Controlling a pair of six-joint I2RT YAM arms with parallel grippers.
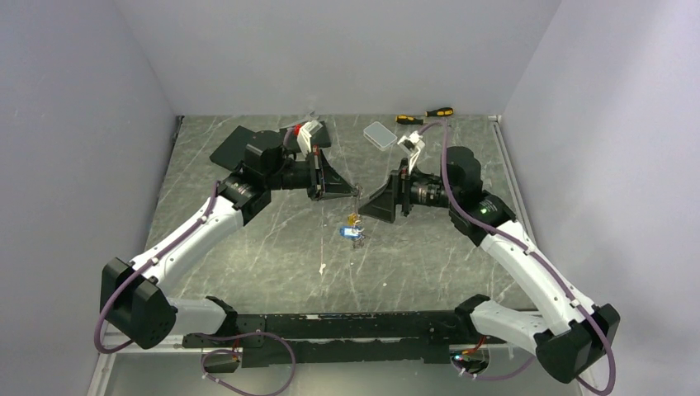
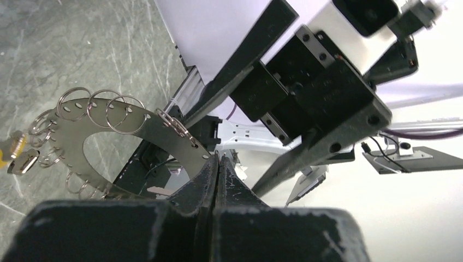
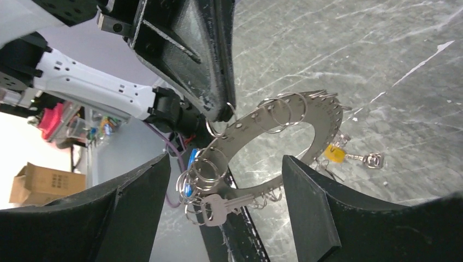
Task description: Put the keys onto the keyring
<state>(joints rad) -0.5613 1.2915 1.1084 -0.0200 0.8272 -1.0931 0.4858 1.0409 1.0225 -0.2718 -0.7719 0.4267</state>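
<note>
The keyring (image 2: 158,128) is a flat grey metal loop edged with small split rings. My left gripper (image 2: 218,158) is shut on its rim and holds it above the table; from above (image 1: 353,191) it meets my right gripper (image 1: 376,204) mid-table. My right gripper (image 3: 225,164) is open, its fingers (image 3: 322,207) on either side of the keyring (image 3: 245,131). A plain silvery key (image 3: 215,207) and a blue tag (image 3: 188,188) hang on its rings. A yellow-tagged key (image 3: 334,153) hangs at its far edge. The blue tag (image 1: 351,233) and yellow tag (image 1: 353,219) show below the grippers.
A clear plastic box (image 1: 380,134) and two yellow-handled screwdrivers (image 1: 437,112) lie at the back right. A black plate (image 1: 235,147) lies at the back left. A thin white mark is on the table in front. Grey walls close three sides.
</note>
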